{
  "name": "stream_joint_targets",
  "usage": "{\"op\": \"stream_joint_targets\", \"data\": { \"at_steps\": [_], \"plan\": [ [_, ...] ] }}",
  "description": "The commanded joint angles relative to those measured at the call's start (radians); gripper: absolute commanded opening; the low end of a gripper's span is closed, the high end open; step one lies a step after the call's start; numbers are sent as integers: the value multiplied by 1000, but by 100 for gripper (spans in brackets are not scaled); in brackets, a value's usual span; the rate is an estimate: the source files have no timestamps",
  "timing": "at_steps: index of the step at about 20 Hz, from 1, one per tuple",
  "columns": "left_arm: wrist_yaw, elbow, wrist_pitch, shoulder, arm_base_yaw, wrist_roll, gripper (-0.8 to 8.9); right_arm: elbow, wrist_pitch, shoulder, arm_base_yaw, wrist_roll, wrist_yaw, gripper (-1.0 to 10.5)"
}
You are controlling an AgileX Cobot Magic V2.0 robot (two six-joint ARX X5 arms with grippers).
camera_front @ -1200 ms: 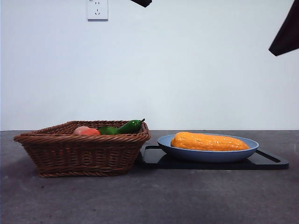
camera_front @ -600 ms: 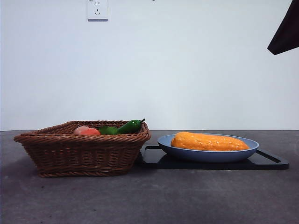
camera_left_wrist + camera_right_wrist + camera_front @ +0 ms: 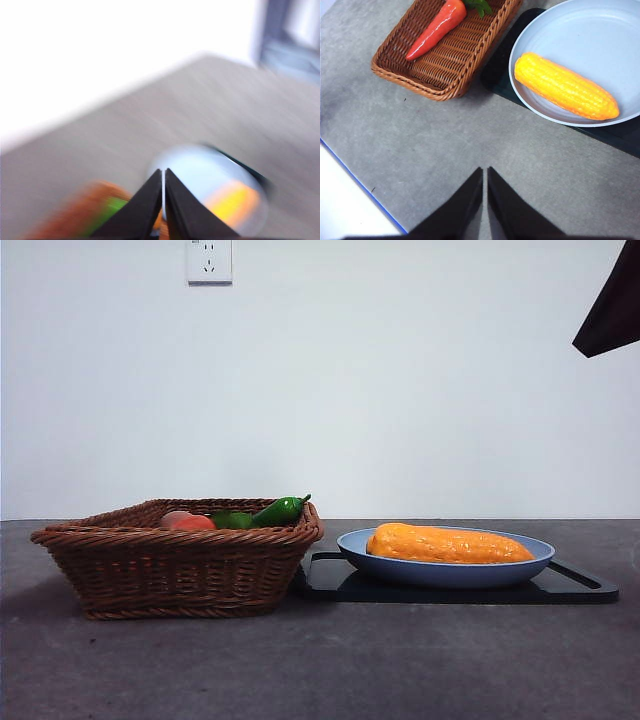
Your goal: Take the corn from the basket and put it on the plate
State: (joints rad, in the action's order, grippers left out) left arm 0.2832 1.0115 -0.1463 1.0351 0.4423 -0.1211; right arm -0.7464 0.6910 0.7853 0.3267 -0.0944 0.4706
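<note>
The corn (image 3: 448,543) is seen lying lengthwise in the plate (image 3: 445,573), which is set on a black tray (image 3: 575,588) just beside the basket (image 3: 180,565). In the basket, a green pepper (image 3: 276,511) and a small pinkish-orange fruit (image 3: 185,522) are visible above the rim in the front view; a long red pepper (image 3: 437,29) is seen on the basket floor in the right wrist view.

Right gripper (image 3: 485,172): jaws are brought together, tips nearly touching, with only a thin slit between them. Nothing is held and nothing is touched. It is held high above bare table (image 3: 470,140); the corn (image 3: 566,86) and plate (image 3: 540,35) are well apart from the tips, ahead and to one side, and the basket (image 3: 445,55) is ahead to the other side.

Left gripper (image 3: 164,172): jaws are likewise closed together, a hairline gap between them, nothing clamped. The left wrist view is strongly blurred. Beyond the tips the plate (image 3: 200,170) with the corn (image 3: 232,200) as an orange smear is made out, and the basket (image 3: 80,210) with a green patch is seen to the other side. No contact with any of them is seen.

In the front view one dark arm part (image 3: 610,305) is seen at the top right corner, well above the plate; it is the right gripper.
</note>
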Motion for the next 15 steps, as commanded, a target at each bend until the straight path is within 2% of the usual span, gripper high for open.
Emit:
{"op": "stream_joint_targets", "data": {
  "at_steps": [1,6,9,15],
  "plan": [
    [-3,-159,136,-134,-114,-1,8,-8,-11,3,5,-6,0,2],
    [-3,-415,141,-433,-375,6,8,-8,-11,3,5,-6,0,2],
    [-3,-566,140,-591,-437,7,8,-8,-11,3,5,-6,0,2],
    [-7,-839,138,-830,-477,45,8,-8,-11,3,5,-6,-1,2]
  ]
}}
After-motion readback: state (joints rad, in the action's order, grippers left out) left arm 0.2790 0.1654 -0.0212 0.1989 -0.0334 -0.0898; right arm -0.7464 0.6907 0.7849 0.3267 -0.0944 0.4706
